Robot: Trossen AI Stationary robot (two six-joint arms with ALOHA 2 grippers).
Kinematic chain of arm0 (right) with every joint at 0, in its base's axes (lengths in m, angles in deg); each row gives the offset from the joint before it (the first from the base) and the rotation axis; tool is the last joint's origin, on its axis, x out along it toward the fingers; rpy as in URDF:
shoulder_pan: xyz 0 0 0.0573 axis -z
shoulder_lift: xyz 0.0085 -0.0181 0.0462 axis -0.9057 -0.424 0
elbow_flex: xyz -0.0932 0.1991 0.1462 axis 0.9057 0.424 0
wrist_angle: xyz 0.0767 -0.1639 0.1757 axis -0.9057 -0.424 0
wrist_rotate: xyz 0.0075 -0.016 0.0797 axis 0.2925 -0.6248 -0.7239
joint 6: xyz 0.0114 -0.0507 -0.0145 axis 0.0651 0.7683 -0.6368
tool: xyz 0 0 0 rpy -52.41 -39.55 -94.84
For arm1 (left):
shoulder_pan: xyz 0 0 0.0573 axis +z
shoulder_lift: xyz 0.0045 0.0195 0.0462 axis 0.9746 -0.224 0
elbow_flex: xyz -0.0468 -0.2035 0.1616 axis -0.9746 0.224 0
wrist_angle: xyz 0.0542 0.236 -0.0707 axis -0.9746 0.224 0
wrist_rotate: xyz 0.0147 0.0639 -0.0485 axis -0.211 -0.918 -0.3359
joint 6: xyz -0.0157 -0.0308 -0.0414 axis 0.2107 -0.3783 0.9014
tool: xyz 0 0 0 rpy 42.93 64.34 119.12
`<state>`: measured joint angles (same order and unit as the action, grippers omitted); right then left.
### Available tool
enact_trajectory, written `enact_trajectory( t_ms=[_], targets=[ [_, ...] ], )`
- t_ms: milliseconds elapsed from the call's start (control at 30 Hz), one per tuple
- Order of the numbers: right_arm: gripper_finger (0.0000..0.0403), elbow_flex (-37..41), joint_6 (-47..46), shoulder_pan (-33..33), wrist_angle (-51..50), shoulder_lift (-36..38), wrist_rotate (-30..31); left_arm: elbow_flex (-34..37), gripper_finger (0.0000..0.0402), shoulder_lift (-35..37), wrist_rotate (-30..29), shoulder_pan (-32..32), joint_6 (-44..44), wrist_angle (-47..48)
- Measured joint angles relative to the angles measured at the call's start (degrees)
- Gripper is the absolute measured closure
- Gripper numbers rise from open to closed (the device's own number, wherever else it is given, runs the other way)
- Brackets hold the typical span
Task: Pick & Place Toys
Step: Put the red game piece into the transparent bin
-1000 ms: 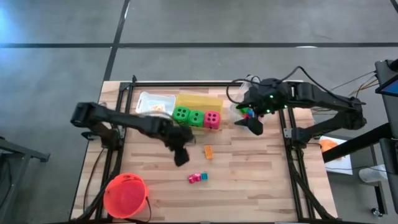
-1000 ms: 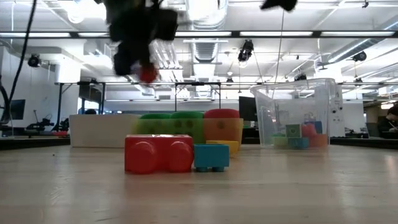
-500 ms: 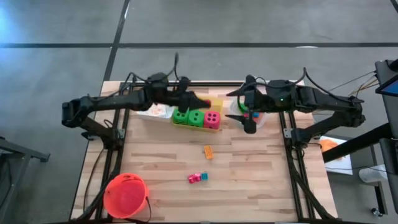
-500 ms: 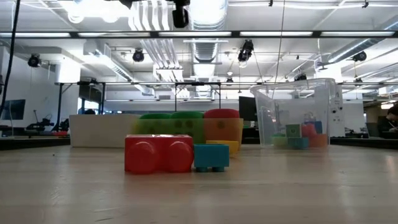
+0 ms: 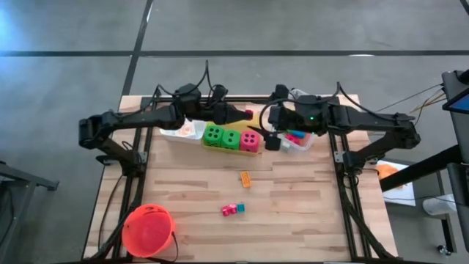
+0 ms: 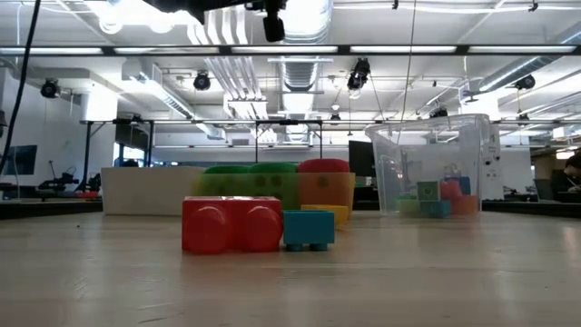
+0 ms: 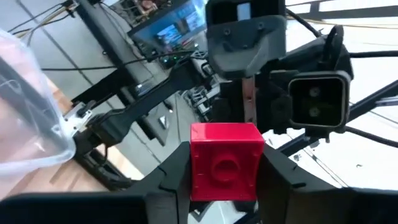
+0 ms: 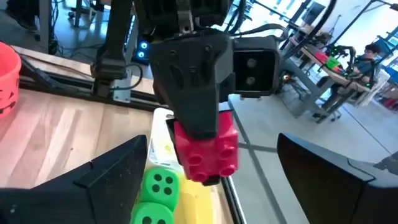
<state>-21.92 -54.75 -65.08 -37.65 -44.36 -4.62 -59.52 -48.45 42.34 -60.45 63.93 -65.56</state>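
Since a second ago the left pincer (image 5: 244, 115) has swung from mid-bench up to the far edge, above the yellow bin (image 5: 253, 119); it grips a red block (image 7: 226, 162) between its fingers, held in the air; the right pincer (image 5: 269, 133) has shifted toward it and now faces it, its jaws spread wide and holding nothing; two green dice (image 5: 222, 136) and a pink-red die (image 5: 250, 141) sit in a row in the yellow bin; an orange wedge (image 5: 245, 179) and small blocks (image 5: 233, 210) lie nearer the front.
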Motion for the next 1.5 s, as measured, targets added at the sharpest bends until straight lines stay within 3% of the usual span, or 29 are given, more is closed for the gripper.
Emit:
enact_trajectory(
  t_ms=[300,767,1000,1067,1333,1400,1500],
  targets=[
    [0.006,0.0,0.2,0.1,0.5,-1.9,0.1,0.0,0.0285,-2.2,0.7,-0.1,3.0,-4.1],
    [0.027,0.0,1.7,0.1,1.0,-1.5,0.1,-0.4,0.0285,-2.6,1.2,-0.8,4.1,-6.6],
    [0.0272,0.0,1.4,0.0,1.0,-1.3,-0.2,-0.4,0.0285,-2.6,1.2,-0.9,5.0,-6.7],
    [0.0272,0.0,1.0,0.0,1.0,-1.3,-0.2,-0.4,0.0254,-2.6,1.2,-1.0,5.0,-6.7],
    [0.0272,0.0,-1.3,0.1,1.2,-0.8,-1.1,-0.4,0.0033,-2.6,1.9,-0.9,5.6,-6.8],
    [0.0272,0.0,-2.7,0.1,0.8,-0.4,-2.5,-0.4,0.0013,-2.6,2.0,-1.0,5.7,-6.8],
    [0.0272,0.0,-4.0,0.4,0.5,0.8,-3.0,-0.4,0.003,-2.6,2.0,-1.0,5.8,-6.8]
  ],
)
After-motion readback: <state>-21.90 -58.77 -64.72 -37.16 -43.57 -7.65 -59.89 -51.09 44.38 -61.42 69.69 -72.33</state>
